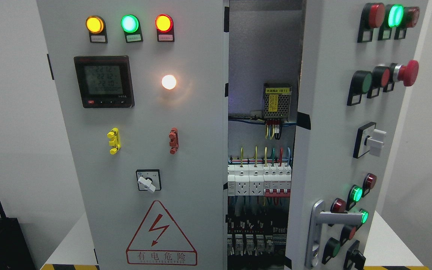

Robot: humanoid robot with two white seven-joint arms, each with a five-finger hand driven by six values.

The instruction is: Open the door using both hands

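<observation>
Standing ajar, right door (336, 150) swung outward, gap exposing breakers (259, 180), left door (141, 150) shut, fingers unseen, state unknowable

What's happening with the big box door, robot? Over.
Both hands out of view. Right door swung partly open, wiring showing. Left door shut. Nothing blocking.

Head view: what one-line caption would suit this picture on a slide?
Electrical cabinet with its right door swung partly open, exposing breakers and wiring; left door shut, no robot hands in view.
</observation>
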